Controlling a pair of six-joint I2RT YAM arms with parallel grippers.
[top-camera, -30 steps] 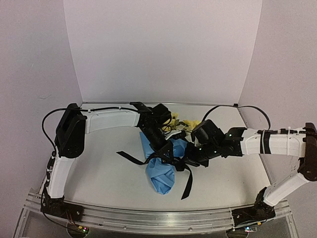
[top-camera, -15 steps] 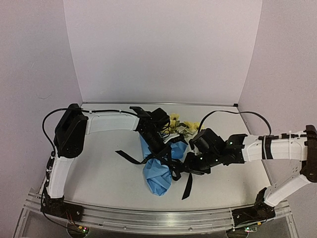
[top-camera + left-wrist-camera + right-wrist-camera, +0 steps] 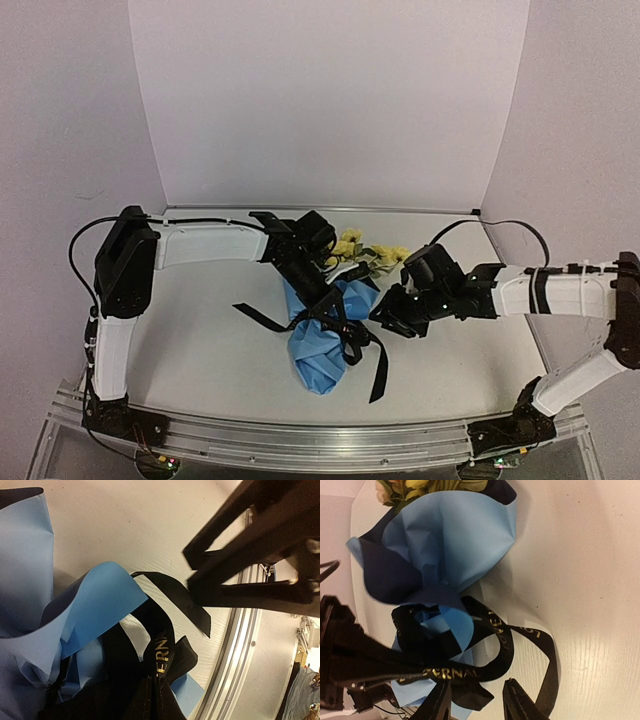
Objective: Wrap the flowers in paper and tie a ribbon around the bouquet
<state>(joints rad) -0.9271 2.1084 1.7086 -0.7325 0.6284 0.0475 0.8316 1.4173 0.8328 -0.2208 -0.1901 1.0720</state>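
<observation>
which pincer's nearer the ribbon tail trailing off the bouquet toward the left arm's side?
Left. Left pincer grips the ribbon at the bouquet's neck, on the tail's side; right pincer is open, across the bouquet.

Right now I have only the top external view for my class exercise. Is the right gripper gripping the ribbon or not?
Observer: No. In the right wrist view the right gripper is open with nothing pinched, and the ribbon is looped loose just ahead of it.
Operator: And the left one?
Observer: In the left wrist view the left gripper is shut, and it seems to pinch one strand of the ribbon close to the bouquet's neck.
Operator: Can pupils read anything on the ribbon?
Observer: Gold capital letters run along it. "ERN" shows in the left wrist view, but the whole word cannot be read.
</observation>
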